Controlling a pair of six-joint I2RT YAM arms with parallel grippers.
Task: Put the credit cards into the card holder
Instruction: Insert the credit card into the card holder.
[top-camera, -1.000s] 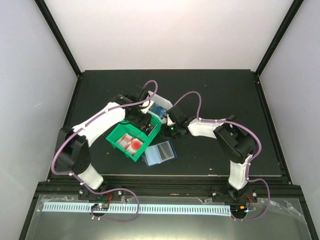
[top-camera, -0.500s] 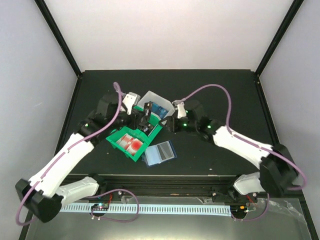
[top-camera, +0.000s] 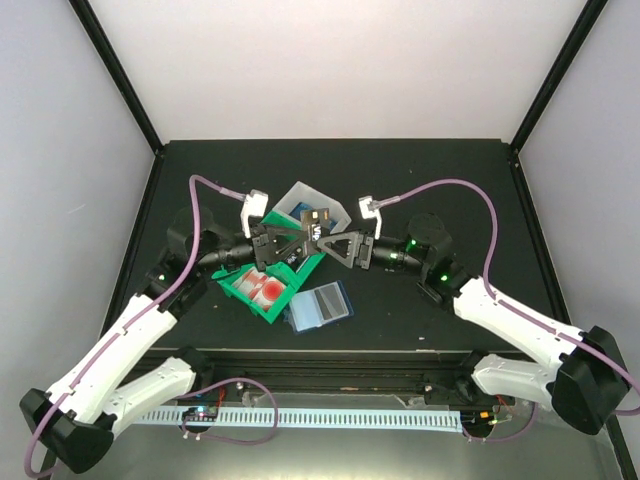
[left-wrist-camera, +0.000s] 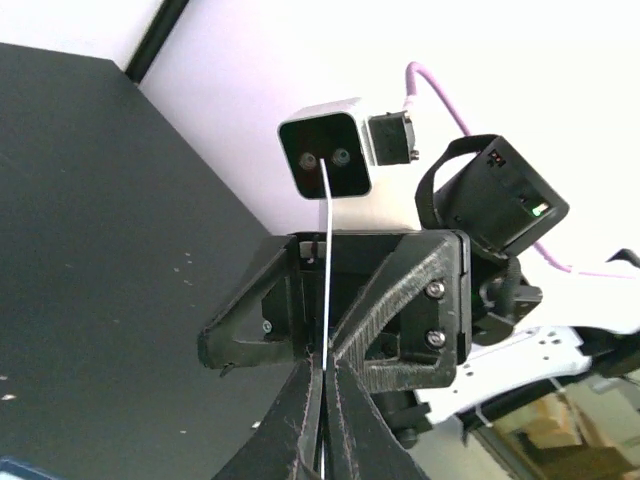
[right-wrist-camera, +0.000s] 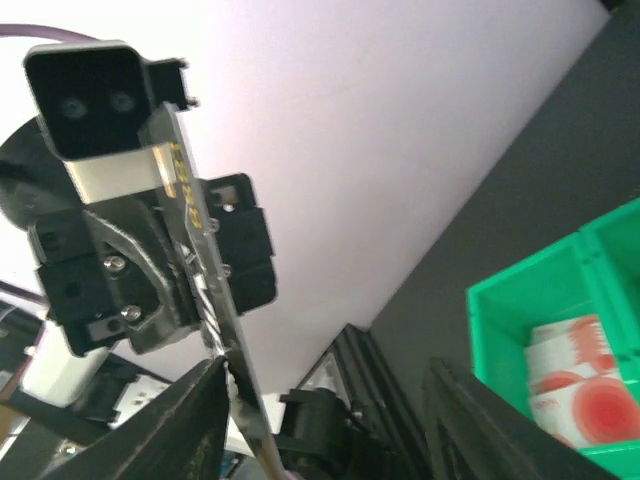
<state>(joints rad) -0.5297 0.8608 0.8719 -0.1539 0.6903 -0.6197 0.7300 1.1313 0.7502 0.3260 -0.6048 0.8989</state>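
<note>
Black bench (top-camera: 450, 180), white walls: your left claw (left-wrist-camera: 323, 368) is clamped on a dark card (right-wrist-camera: 190, 215), held edge-on in the air over the green bin (top-camera: 250, 298), with the right claw (right-wrist-camera: 325, 392) gaping wide beside it. Looks like the card-transfer step. Next, bring it down to the open card holder (top-camera: 320, 305) and line it up with a sleeve.

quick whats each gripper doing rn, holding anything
Left gripper: closed, pinching a credit card.
Right gripper: open, jaws wide apart, gripping nothing.
</note>
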